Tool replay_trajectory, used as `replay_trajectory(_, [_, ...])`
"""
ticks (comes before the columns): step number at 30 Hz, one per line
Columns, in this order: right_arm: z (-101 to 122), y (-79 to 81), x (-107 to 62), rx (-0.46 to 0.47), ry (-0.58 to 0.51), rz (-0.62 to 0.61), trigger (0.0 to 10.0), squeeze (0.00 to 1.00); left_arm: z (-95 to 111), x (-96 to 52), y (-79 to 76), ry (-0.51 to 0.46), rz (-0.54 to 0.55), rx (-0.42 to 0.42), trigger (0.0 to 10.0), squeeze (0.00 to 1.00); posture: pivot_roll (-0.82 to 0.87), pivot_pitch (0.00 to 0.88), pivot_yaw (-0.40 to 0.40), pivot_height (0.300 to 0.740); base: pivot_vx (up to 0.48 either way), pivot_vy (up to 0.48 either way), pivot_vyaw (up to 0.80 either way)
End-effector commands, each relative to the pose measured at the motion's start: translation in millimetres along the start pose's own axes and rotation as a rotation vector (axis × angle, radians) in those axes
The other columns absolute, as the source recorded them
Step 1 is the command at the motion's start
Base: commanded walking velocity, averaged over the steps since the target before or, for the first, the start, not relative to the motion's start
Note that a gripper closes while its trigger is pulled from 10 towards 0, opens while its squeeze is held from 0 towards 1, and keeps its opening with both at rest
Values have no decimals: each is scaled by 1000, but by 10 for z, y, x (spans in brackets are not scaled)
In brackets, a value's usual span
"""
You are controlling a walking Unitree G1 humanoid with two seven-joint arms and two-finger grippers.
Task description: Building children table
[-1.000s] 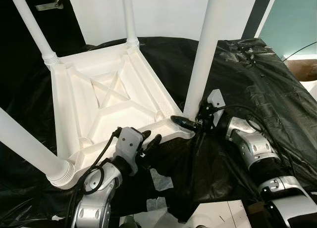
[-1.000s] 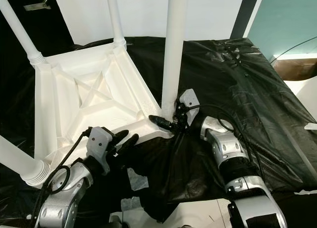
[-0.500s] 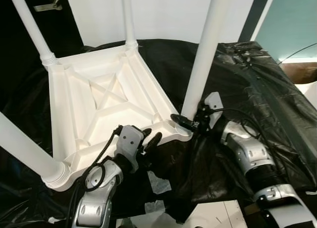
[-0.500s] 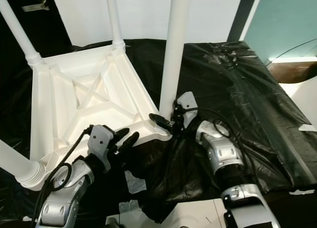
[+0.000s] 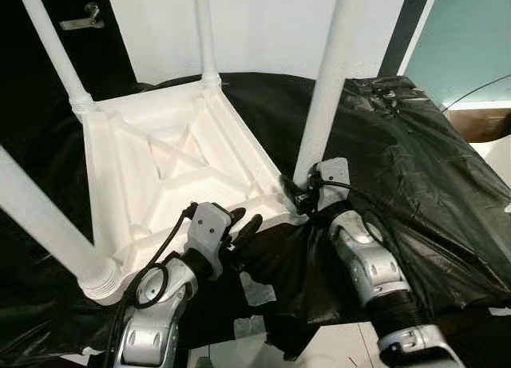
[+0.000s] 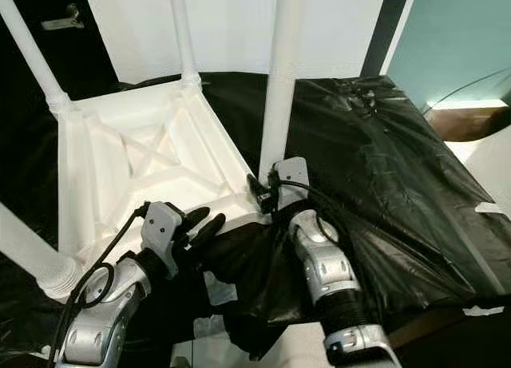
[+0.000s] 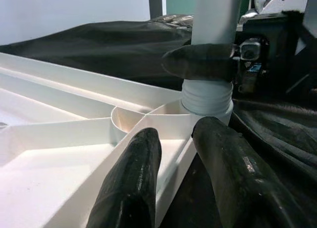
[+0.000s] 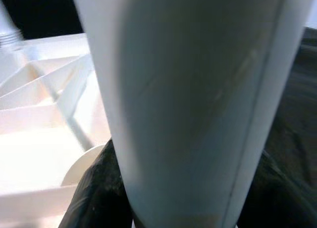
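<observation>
I'm seeing the upturned white table (image 5: 160,176) lying at centre left on black sheeting (image 5: 415,168). My right gripper (image 5: 302,194) is clenching the near-right leg (image 5: 327,89) at its socket. My left gripper (image 5: 239,227) is hovering released over the table's near rim.

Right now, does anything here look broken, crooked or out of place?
Nothing looks damaged. The white table lies upside down on black sheeting, legs up. The right gripper clasps one leg at its base.
</observation>
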State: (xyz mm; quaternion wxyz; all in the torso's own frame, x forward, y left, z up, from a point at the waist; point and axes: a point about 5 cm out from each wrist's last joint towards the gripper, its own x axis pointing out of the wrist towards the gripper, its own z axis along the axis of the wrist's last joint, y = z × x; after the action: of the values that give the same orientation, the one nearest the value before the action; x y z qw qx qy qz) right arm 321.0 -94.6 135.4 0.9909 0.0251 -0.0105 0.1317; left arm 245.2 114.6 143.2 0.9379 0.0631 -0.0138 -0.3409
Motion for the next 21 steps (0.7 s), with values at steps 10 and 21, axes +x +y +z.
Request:
replay_trajectory(10, [-106,-66,-32,15,44,-24,10000,616,-1,22,49,-3,42,-8,10000,0,86,22,-16,740,0,0,0])
replay_trajectory(21, [142,-280,22,-18,-49,210,10000,1000,44,14,44,-35,51,-40,10000,0,103,21,-50,740,0,0,0])
